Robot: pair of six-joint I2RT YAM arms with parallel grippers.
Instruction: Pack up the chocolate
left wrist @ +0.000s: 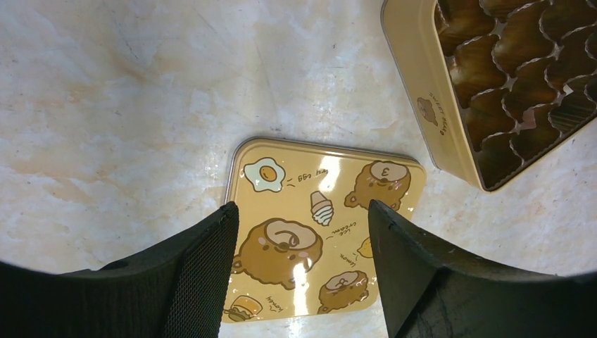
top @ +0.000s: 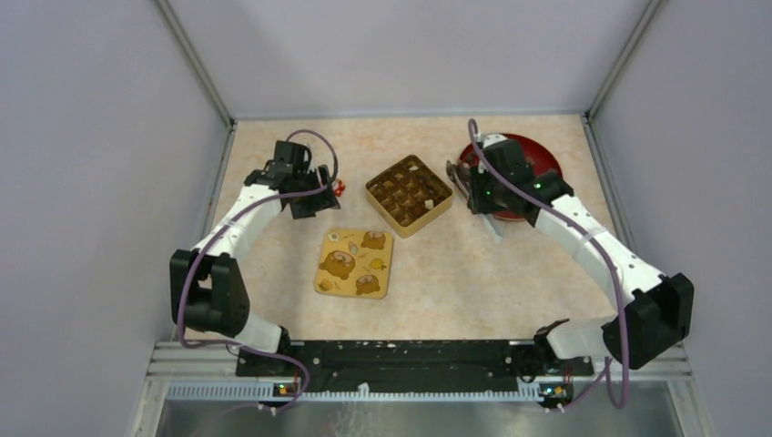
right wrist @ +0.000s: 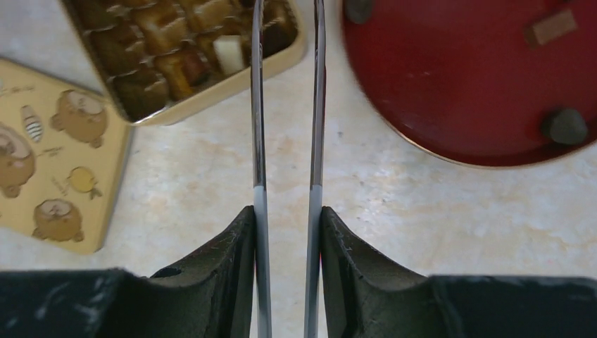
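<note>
The surface (top: 273, 164) is pale and marbled, peach and cream, with plain grey walls (top: 91, 137) on three sides. In the middle sits a yellow tin (top: 428, 218). Most of its little cups are empty, dark brown with a white bit or two. A few more lumps lie on the red plate (right wrist: 457, 84) just right of the tin. The square yellow lid (left wrist: 338, 176) with cartoon bears lies flat near the tin, not touching it.

From above, the right arm covers much of the plate. A small red thing (top: 339, 188) on the surface left of the tin is too small to make out. The tips of the metal tongs (right wrist: 258, 105) run off the top of the right wrist view. So I cannot tell if they hold a lump.

The left arm bends forward. The left claw (left wrist: 301, 208) is spread wide with nothing in it, facing the lid and not touching it. The right arm reaches in by the plate. The right claw (right wrist: 287, 211) squeezes the tongs, which point over the tin's corner.
</note>
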